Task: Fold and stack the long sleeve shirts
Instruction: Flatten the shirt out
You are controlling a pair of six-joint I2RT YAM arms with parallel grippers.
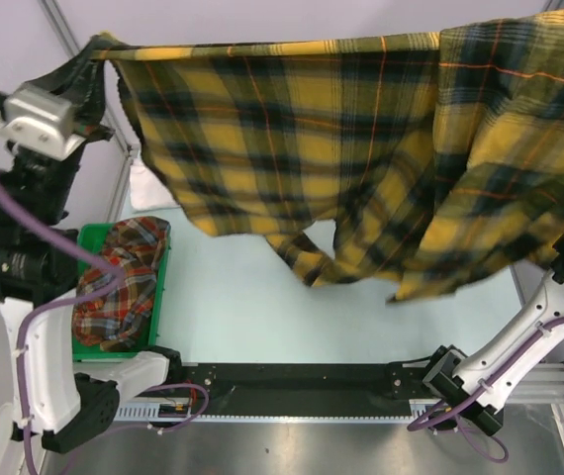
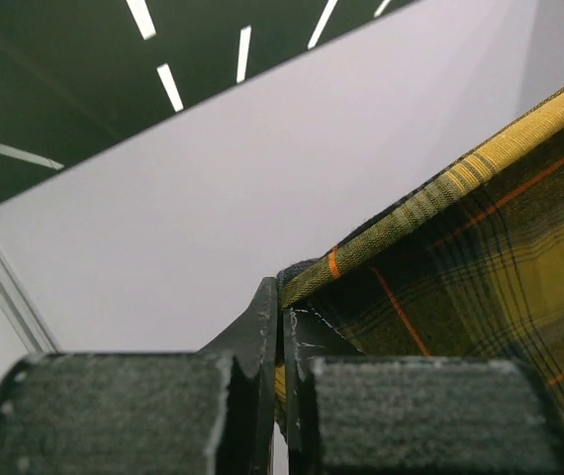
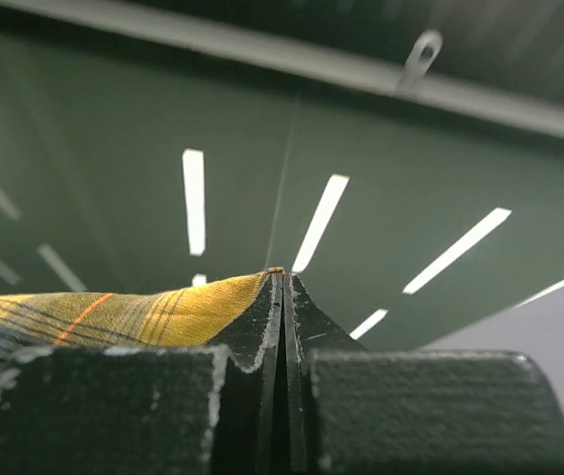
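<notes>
Top external: both jaws pinch the yellow plaid shirt [image 1: 292, 129], ten to two o'clock (spreading step); next, I should lay it flat.

Robotics lab, test cell: a left arm [image 1: 45, 376] and a right arm [image 1: 519, 336], both white-and-black machines, stand bolted to a black rail [image 1: 302, 381] at the near edge of a pale table [image 1: 262, 317], with purple cables [image 1: 25, 223] looping from their joints. Plain partition walls [image 2: 262, 198] on metal posts [image 2: 10, 287] close in the bench beneath a dark ceiling [image 3: 114, 119] crossed by strip lights [image 3: 194, 198]. A yellow plaid shirt [image 1: 292, 129] hangs stretched in the air between the arms. A green bin [image 1: 91, 236] of plaid cloth stands on the table's left side.
</notes>
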